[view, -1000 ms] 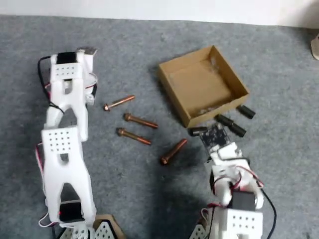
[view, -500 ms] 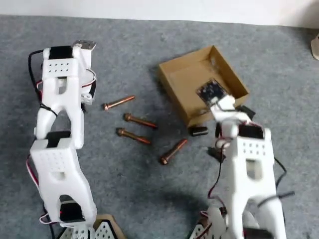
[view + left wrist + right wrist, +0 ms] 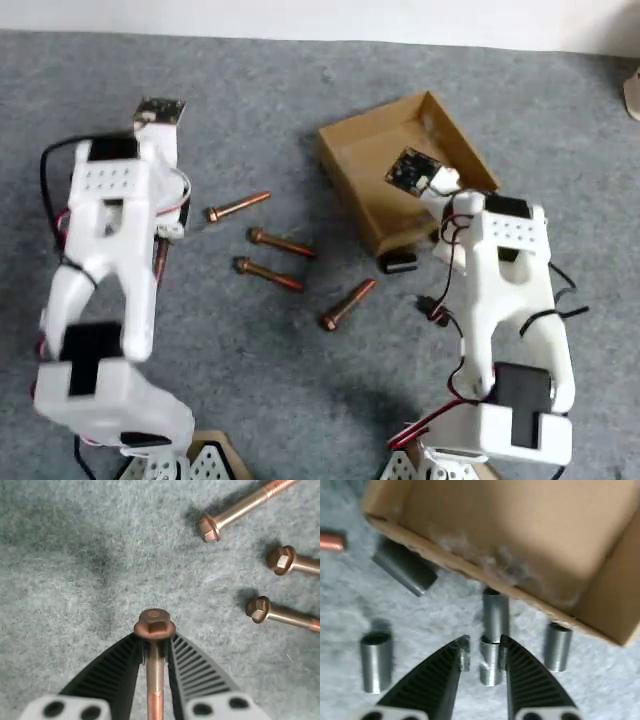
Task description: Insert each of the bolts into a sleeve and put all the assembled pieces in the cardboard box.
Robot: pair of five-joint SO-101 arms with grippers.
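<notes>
Pairing step. Left gripper point(image 3: 155, 647) pinched a copper hex-head bolt point(image 3: 155, 628) by its shank. Right gripper point(image 3: 484, 652) hung spread astride a short grey metal sleeve point(image 3: 491, 674) just beside the brown cardboard box point(image 3: 470, 569). Next, I reckoned: close, lift, line bore to bolt.

Nothing here carries text, a label or a number that can be read. The head of the bolt point(image 3: 154, 625) in the left gripper point(image 3: 155, 638) perhaps bears a faint stamped mark, too small to tell.
</notes>
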